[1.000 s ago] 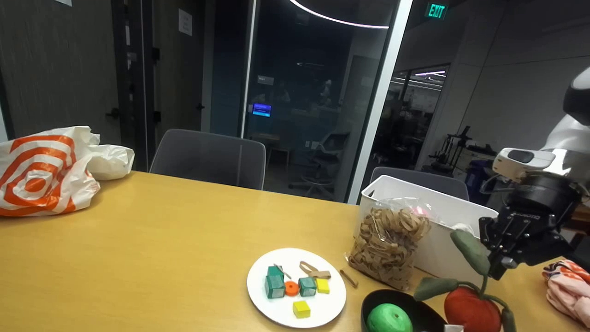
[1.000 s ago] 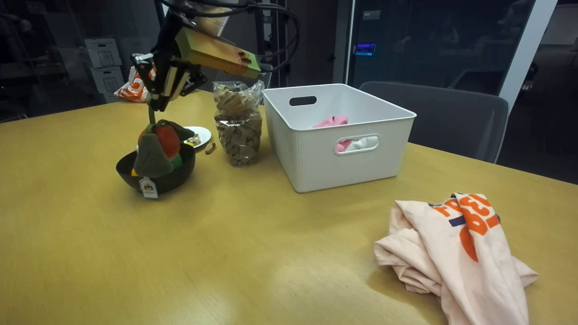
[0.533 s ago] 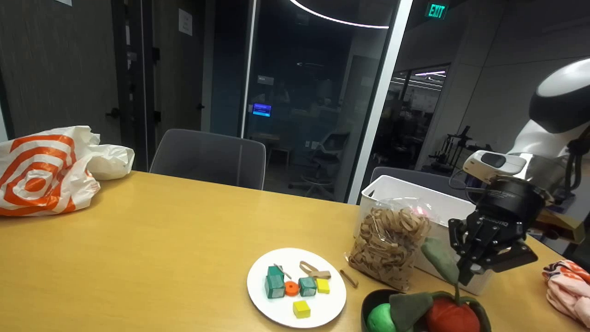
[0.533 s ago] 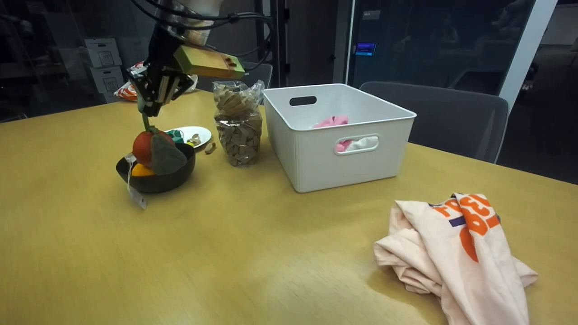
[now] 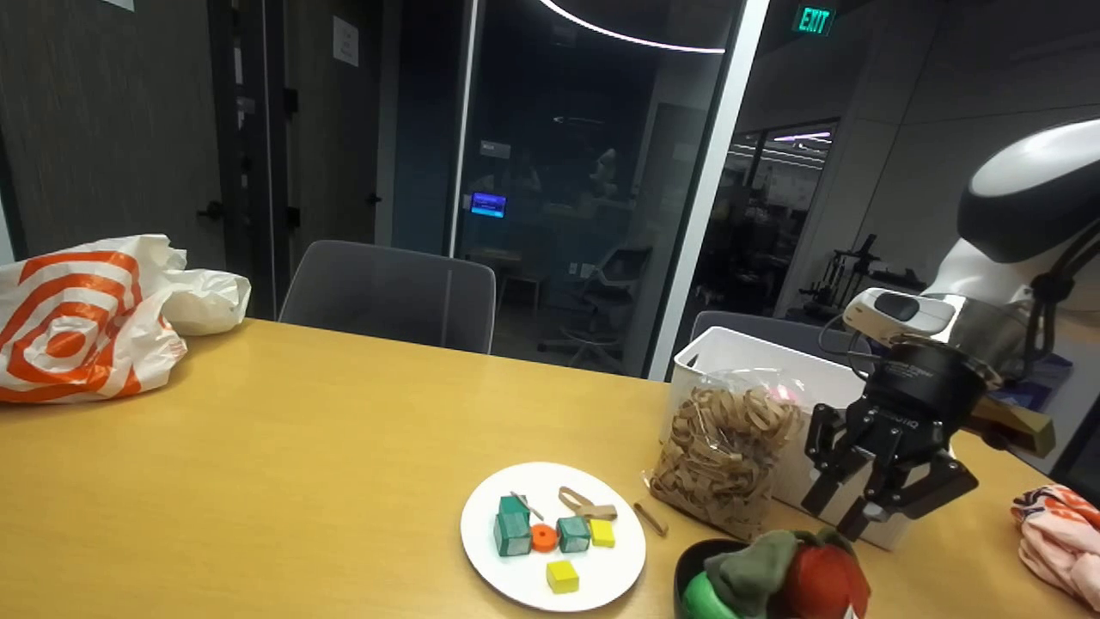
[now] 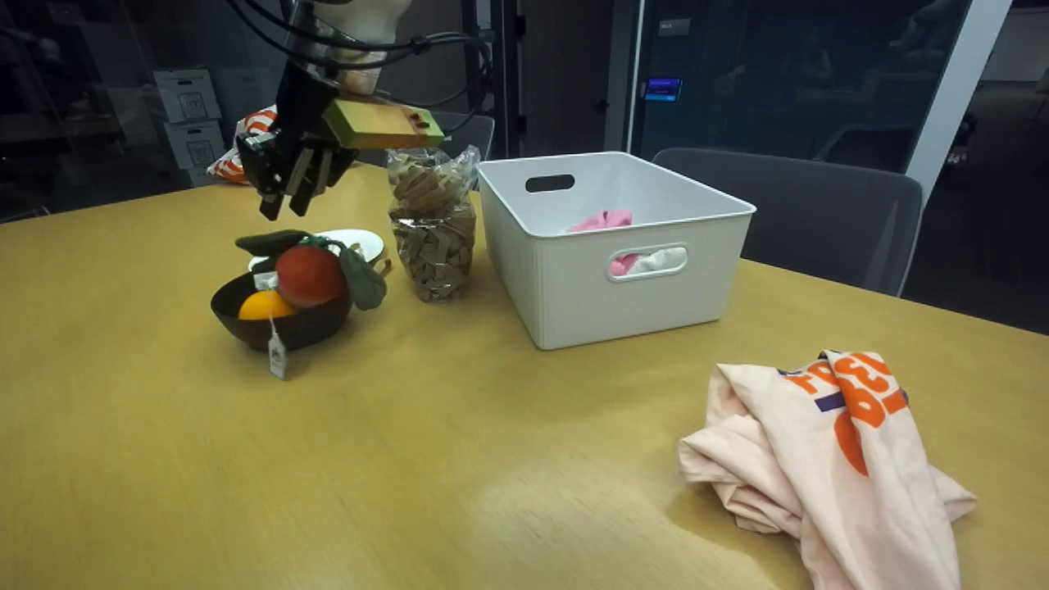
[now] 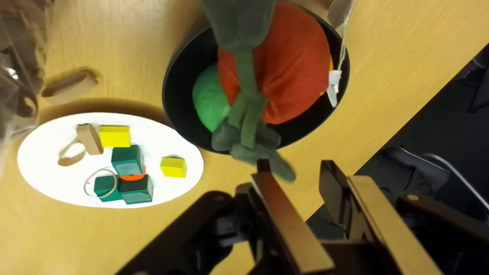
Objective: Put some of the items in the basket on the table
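Well, nearest of all hangs the pincer (image 7: pixel 296 168), its fingers (image 7: pixel 288 217) parted with a clear gap between them. Below the fingertips, and apart from them, lies the red round object (image 7: pixel 294 65), seated in a dark bowl (image 6: pixel 246 329); the blurred end of a leaf (image 7: pixel 277 164) on it reaches beneath the fingers in the wrist view. It shares the bowl with a green ball (image 7: pixel 208 97) and an orange round thing (image 6: pixel 258 310), covering part of each. A white tag (image 6: pixel 278 360) dangles over the bowl's side.

Just beside the bowl sits a white plate (image 5: pixel 516 580) with green and yellow blocks (image 5: pixel 512 537), an orange ring (image 5: pixel 550 546) and brown loops (image 5: pixel 601 512). Farther out, a clear plastic bag (image 5: pixel 726 460) of tan-brown pieces (image 5: pixel 705 438) stands upright on the table (image 6: pixel 410 451), off to one side of the pincer, close beside the basket (image 6: pixel 565 287); whether the two touch, I cannot tell. Something pink (image 6: pixel 602 220) shows inside the basket. Well apart from the bowl, a pale pink cloth (image 6: pixel 828 459) with orange print lies in a heap. At the far end of the table slumps an orange-and-white plastic bag (image 5: pixel 64 335), near a dark chair (image 5: pixel 387 297). Behind them stands a glass wall (image 5: pixel 559 103), with a green exit sign (image 5: pixel 813 19) glowing high up.
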Action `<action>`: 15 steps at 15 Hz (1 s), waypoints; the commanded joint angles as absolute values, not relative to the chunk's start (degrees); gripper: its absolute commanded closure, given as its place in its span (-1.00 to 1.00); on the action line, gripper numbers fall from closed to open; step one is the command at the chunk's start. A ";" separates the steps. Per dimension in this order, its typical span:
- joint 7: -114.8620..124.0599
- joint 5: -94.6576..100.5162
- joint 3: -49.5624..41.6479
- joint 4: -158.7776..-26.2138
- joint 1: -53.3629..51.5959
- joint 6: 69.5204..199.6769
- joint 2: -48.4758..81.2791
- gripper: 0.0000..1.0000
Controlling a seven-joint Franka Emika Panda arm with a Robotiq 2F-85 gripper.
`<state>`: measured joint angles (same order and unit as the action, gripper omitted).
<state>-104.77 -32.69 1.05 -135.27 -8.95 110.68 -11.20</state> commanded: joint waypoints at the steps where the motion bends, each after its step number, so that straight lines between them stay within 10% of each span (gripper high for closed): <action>1: -104.87 -34.29 0.97 -133.49 -8.14 112.33 -10.90 -0.43; 5: -102.67 -33.85 0.07 -132.99 -6.02 120.42 -11.60 -0.98; 15: -92.93 -24.78 -11.16 -132.09 5.85 130.66 -10.74 -1.00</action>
<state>-97.42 -26.26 -8.85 -133.49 3.44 129.73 -10.68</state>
